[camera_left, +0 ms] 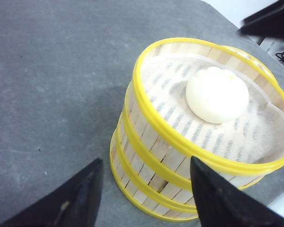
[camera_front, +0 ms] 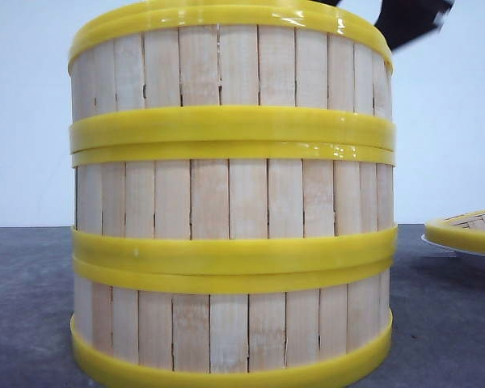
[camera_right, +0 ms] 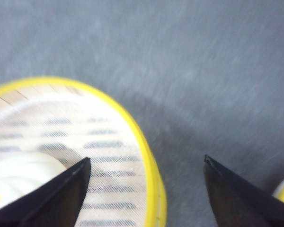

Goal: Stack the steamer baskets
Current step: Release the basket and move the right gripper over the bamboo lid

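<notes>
We see three baskets (camera_front: 230, 202) stacked on the table (camera_left: 52, 85), filling the front view; a bun (camera_left: 217, 94) (on mesh) tops them; a lid (camera_front: 467, 230) lies right; left gripper (camera_left: 144, 189) and right gripper (camera_right: 146, 184) spread, empty.

Grey table (camera_front: 32, 323) carries stacked steamer baskets (camera_front: 230, 202) and a plate (camera_front: 440, 242) to their right

In the front view the stack of baskets (camera_front: 230, 202) hides the bench behind it, and a blurred dark arm (camera_front: 408, 18) is cut by the top edge. The lid (camera_front: 469, 230) runs off the right edge. The right wrist view is blurred; its bun (camera_right: 19, 177) is half hidden.
</notes>
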